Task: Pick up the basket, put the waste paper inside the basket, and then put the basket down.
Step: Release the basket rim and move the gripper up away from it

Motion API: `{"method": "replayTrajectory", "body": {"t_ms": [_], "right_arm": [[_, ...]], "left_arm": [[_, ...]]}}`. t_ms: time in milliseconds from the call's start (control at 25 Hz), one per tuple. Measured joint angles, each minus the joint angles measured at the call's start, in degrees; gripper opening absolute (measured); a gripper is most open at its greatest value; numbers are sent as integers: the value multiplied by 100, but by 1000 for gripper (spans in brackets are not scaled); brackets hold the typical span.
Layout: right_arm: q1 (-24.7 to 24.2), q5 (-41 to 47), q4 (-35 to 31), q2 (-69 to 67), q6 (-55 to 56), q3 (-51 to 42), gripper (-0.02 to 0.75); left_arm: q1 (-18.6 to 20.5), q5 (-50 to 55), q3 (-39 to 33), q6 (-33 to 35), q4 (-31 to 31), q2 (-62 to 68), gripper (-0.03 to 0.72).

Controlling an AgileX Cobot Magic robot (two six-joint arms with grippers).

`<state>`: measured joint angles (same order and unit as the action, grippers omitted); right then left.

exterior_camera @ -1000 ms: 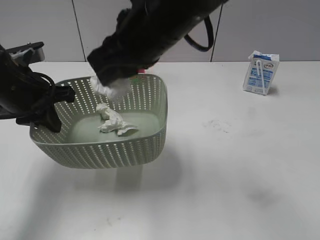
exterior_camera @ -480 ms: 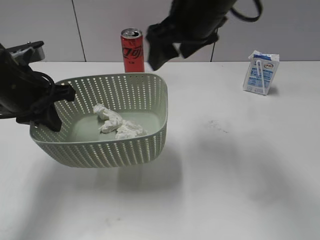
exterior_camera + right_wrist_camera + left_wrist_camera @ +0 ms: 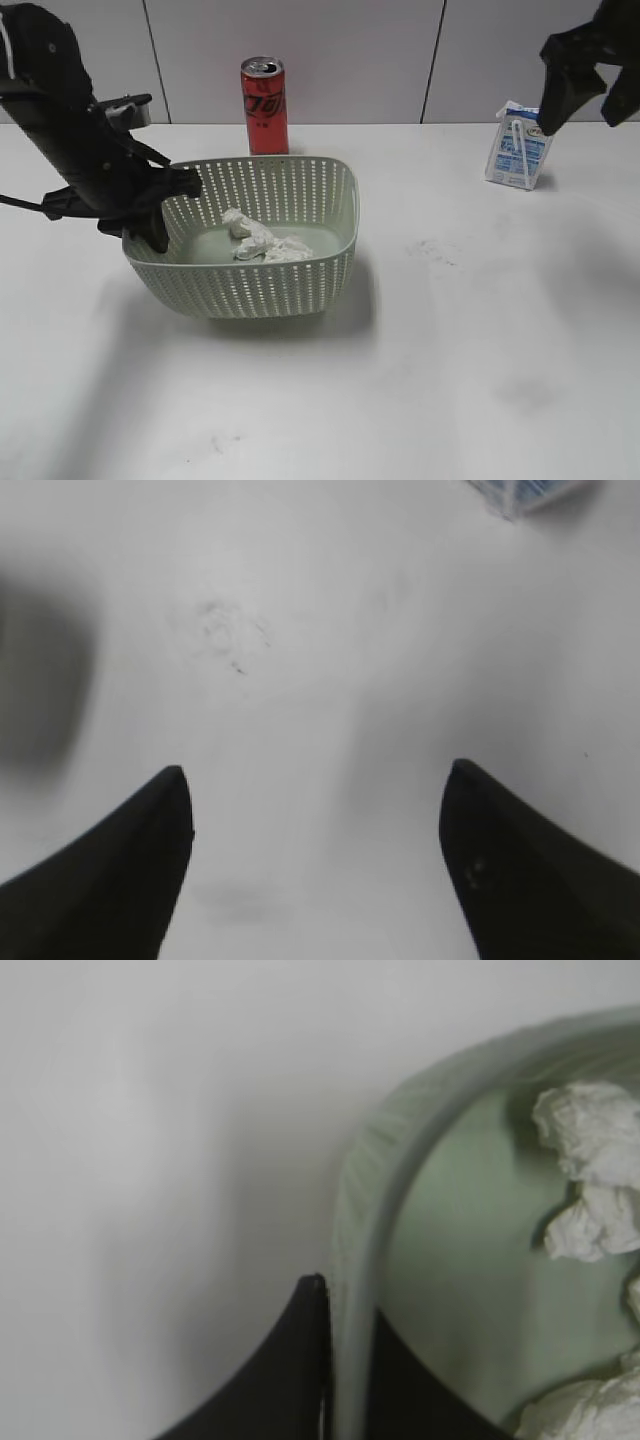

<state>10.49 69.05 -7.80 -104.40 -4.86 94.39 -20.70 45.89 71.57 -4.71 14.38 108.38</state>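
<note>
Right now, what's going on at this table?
The left gripper is clamped on the left rim of the green basket, which sits on or just above the table. The crumpled paper lies inside it. The right gripper is open and empty, up near the milk carton. A red can stands behind the basket.

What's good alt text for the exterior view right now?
The left gripper clamps the left rim of a sage-green basket holding crumpled waste paper on a white table. A red can stands behind it; the open right gripper hangs near a milk carton.
</note>
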Motion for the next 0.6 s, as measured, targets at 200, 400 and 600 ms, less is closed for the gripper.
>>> {"method": "replayTrajectory", "body": {"t_ms": [200,400,600], "right_arm": [[-96,17,128,775,59,-900,580],[-96,23,22,1767,72,-1980,579],[-96,6,9,2927,82,-2998,579]], "left_arm": [[0,-171,102,0,-46,284,1],[0,-326,103,0,-100,284,158],[0,-228,226,0,-276,284,561]]}}
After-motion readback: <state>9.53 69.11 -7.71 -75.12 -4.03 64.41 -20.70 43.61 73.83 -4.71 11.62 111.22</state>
